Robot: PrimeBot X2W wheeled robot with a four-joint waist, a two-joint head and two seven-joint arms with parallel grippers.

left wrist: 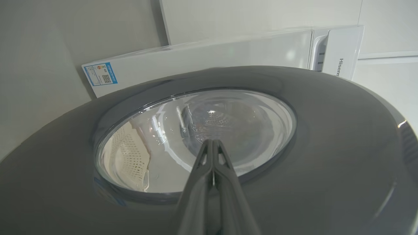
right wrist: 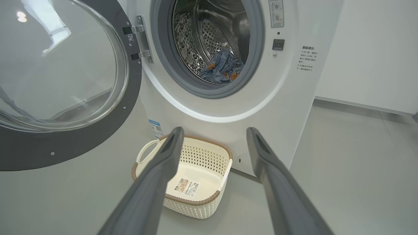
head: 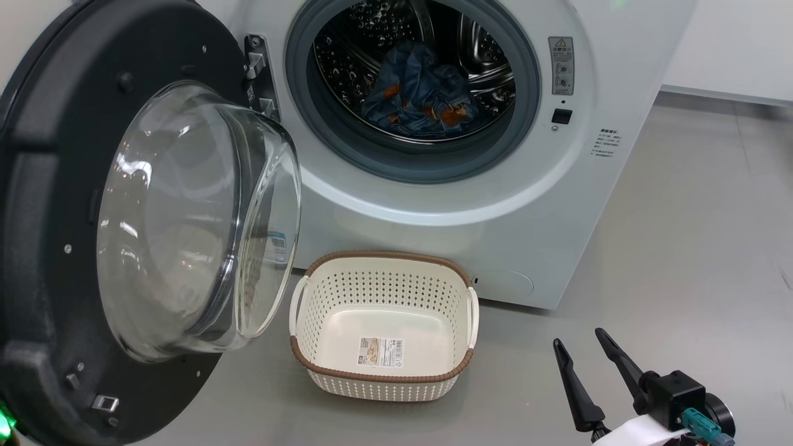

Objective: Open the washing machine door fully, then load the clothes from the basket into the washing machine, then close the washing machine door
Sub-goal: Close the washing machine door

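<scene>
The washing machine (head: 526,204) stands with its door (head: 37,217) swung wide to the left. Blue clothes (head: 421,93) with orange prints lie bunched in the steel drum, and they also show in the right wrist view (right wrist: 223,67). On the floor before the machine sits the basket (head: 384,375), with only a barcode sticker inside. My right gripper (head: 578,337) hovers open and holds nothing, low at the right; its wrist view looks over the basket (right wrist: 196,201). My left gripper (left wrist: 212,142) is shut on nothing, its tips close to the glass window on the door's outer face (left wrist: 326,163).
The grey floor (head: 681,248) spreads to the right of the machine up to a white wall. The door hinge (head: 255,62) sits at the left of the opening. A blue label (left wrist: 100,74) marks the machine's white side beyond the door.
</scene>
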